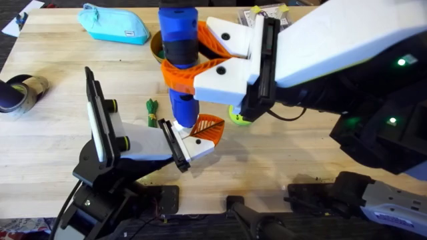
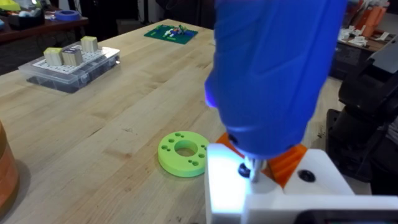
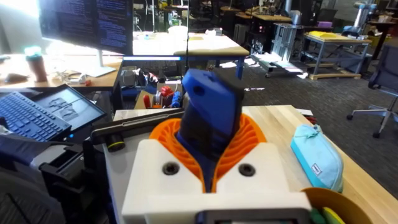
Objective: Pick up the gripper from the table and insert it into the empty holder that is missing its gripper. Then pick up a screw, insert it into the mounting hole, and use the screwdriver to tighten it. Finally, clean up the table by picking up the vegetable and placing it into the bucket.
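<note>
Gripper (image 1: 207, 128): an orange ribbed wedge on a white block. It is mounted on the left arm as one of its fingers, touching the lower end of the screwdriver. The left wrist view shows the block's white face with one dark dot, hard against the screwdriver's blue underside, where a small metal pin shows.

Screwdriver: a glossy blue cylinder standing upright, long axis vertical, with a dark band partway down. The right pincer (image 1: 200, 67) is clenched on its middle, white fingers and orange ribbed pads on either side. The same grasp shows in the right wrist view.

Governing relation: the gripper sits directly under the screwdriver's end, on the side toward the near edge. The driving push therefore appears to run down along the screwdriver's axis. The left arm is the nearer one and the right works the screwdriver.

Disc (image 1: 239, 119): matt lime-green plastic with a central bore ringed by small holes. It lies flat just right of the screwdriver's foot.

Vegetable (image 1: 152, 111): small and dark green, lying left of the screwdriver and apart from it.

Bucket (image 1: 156, 44): round with a yellowish rim, near the far edge and partly behind the screwdriver.

Pouch (image 1: 113, 24): soft light-blue fabric, at the far edge.
</note>
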You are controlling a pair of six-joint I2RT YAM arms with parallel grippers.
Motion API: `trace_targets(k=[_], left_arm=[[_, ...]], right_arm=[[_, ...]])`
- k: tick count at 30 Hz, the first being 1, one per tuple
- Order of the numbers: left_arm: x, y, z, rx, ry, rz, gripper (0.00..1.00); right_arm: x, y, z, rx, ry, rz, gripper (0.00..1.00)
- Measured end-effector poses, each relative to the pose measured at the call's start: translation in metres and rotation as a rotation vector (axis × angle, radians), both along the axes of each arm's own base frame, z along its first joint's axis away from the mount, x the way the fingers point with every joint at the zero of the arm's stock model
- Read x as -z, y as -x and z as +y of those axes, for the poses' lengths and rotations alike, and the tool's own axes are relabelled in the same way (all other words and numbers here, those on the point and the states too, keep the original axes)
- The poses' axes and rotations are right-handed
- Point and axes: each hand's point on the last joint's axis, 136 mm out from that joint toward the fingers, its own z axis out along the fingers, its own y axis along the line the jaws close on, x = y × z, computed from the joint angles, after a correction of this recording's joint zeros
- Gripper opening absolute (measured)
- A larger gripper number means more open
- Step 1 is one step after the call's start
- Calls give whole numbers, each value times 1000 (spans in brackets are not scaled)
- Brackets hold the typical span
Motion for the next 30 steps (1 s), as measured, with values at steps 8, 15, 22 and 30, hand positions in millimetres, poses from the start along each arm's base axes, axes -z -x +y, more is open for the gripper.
trace_targets(k=[8,15,22,30], left_arm=[[4,0,0,-2,-7,21,13],[4,0,0,-2,-7,22,13],[4,0,0,-3,-7,22,13],[4,0,0,-3,-7,21,13]], right_arm=[[-1,-1,0,4,-10,-7,46],[-12,3,-5,4,-39,-33,45],[-1,3,-5,14,10,-63,45],[1,3,-5,18,23,-85,45]])
